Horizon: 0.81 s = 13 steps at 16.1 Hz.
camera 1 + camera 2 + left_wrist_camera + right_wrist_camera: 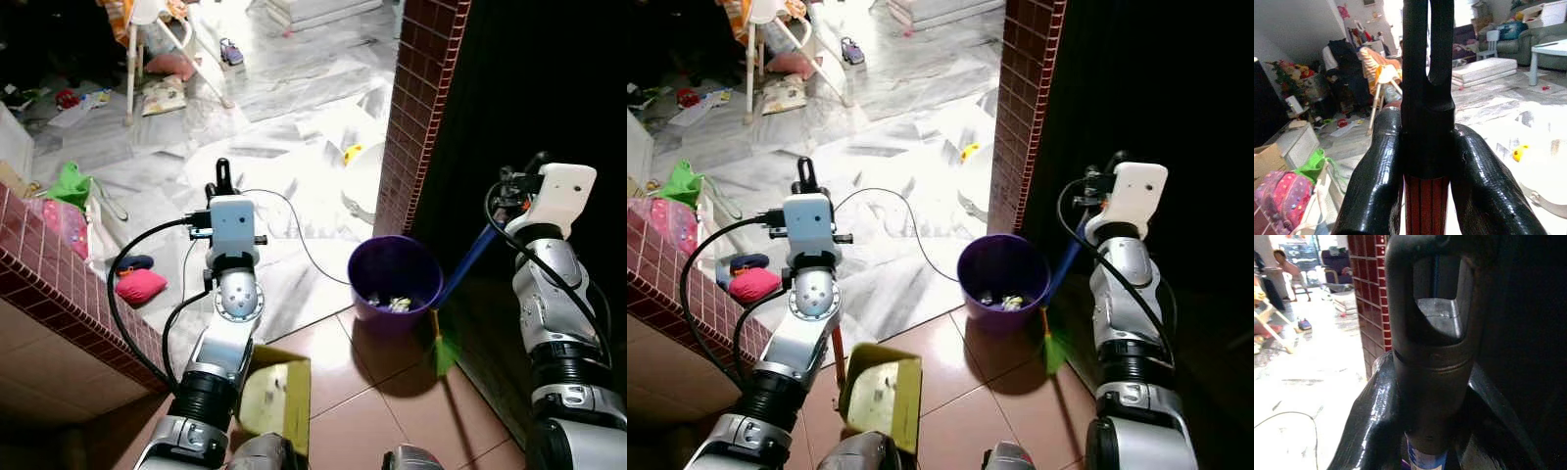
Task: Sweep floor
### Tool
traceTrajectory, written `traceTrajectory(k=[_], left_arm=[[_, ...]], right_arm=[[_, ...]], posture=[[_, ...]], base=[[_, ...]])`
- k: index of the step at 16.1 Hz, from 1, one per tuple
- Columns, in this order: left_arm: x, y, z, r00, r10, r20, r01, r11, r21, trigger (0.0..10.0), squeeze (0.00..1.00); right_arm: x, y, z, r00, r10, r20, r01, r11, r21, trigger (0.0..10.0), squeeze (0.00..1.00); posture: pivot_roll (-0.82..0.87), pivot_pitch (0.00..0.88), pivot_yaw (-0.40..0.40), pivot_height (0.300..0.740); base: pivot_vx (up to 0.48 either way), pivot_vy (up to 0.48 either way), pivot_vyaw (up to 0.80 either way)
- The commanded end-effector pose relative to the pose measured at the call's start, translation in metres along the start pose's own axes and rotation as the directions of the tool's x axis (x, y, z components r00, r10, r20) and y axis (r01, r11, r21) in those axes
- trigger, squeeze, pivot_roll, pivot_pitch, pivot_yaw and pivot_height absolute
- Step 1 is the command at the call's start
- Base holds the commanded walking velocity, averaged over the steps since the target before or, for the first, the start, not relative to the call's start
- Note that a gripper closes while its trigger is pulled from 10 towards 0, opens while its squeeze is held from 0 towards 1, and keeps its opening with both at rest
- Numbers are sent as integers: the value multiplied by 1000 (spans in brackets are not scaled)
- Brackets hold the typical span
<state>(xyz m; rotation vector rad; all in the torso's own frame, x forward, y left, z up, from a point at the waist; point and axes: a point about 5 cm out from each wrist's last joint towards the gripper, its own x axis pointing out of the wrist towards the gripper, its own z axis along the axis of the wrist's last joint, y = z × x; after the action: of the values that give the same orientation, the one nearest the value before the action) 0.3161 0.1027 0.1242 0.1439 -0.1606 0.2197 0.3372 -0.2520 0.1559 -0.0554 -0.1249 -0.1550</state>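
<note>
The left end effector (1422, 161) is clamped on the red dustpan handle (1425, 205), the yellow dustpan (884, 391) resting near on the tiled floor (960, 411). The right end effector (1425, 431) grips the blue broom handle (468, 257), its green bristles (1054, 351) just right of the purple bin (395, 277).

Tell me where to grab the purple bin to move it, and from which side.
Grip the purple bin by its rim, from above: it stands upright and open-topped, so a finger can drop inside the wall. Take the near or left edge; the broom leans by its right side and the brick pillar stands behind it.
</note>
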Motion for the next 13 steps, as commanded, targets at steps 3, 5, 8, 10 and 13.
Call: traceTrajectory(k=[3,5,8,10,13], left_arm=[[4,6,8,999,14,46,-15,1000,17,10000,0],[3,6,9,999,15,48,-16,1000,19,10000,0],[3,8,8,999,16,44,-17,1000,21,10000,0],[4,10,6,999,20,31,-21,1000,21,10000,0],[5,14,7,999,31,34,-32,999,34,10000,0]], right_arm=[[3,16,15,994,83,74,-90,991,100,10000,0],[-1,19,12,990,125,59,-131,985,108,10000,0],[-11,18,3,986,166,22,-167,978,122,10000,0],[-23,20,-5,976,218,-14,-215,969,125,10000,0],[-36,9,-17,979,188,-82,-181,980,80,10000,0]], posture=[[-100,0,99,740],[-100,0,98,740],[-105,0,98,740],[-110,0,100,740],[-115,0,98,740]], base=[[0,0,0],[0,0,0],[0,0,0],[0,0,0],[0,0,0]])
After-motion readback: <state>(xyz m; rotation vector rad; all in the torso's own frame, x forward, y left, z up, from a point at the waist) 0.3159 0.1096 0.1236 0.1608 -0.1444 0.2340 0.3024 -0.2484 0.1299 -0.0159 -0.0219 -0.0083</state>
